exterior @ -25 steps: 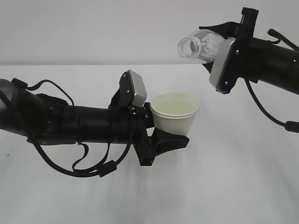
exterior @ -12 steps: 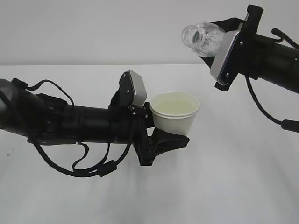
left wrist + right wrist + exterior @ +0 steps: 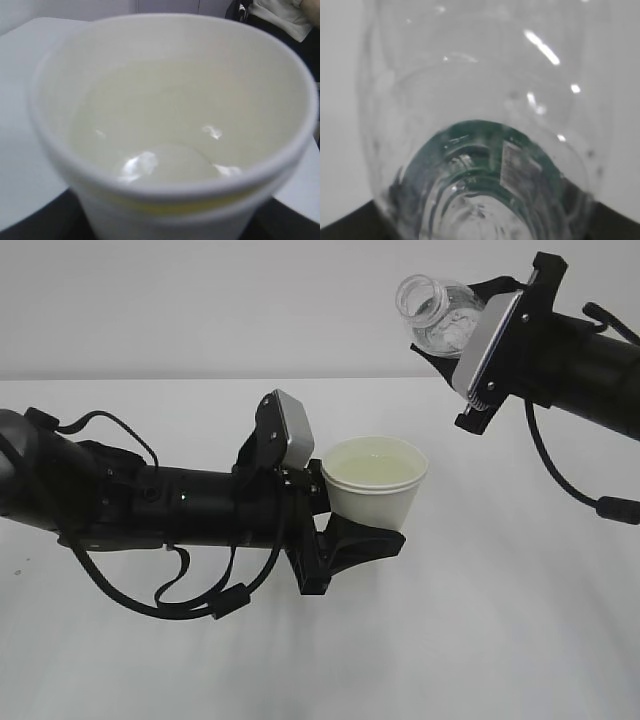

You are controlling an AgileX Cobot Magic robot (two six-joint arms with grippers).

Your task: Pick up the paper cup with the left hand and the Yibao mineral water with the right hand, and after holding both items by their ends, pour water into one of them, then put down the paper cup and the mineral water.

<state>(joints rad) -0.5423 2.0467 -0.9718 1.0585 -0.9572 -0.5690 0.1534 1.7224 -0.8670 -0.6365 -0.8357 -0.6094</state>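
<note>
The left hand (image 3: 345,540) holds the paper cup (image 3: 374,485) upright above the counter (image 3: 500,640), fingers closed on its base. Thin-walled and holding liquid, it would crush if squeezed. The right hand (image 3: 470,335) holds the Yibao mineral water (image 3: 435,315) aloft by its base; it looks nearly empty, light and slick.

Your right hand (image 3: 478,340) has lifted and tipped the bottle (image 3: 437,315) back, its mouth now higher and farther right.
</note>
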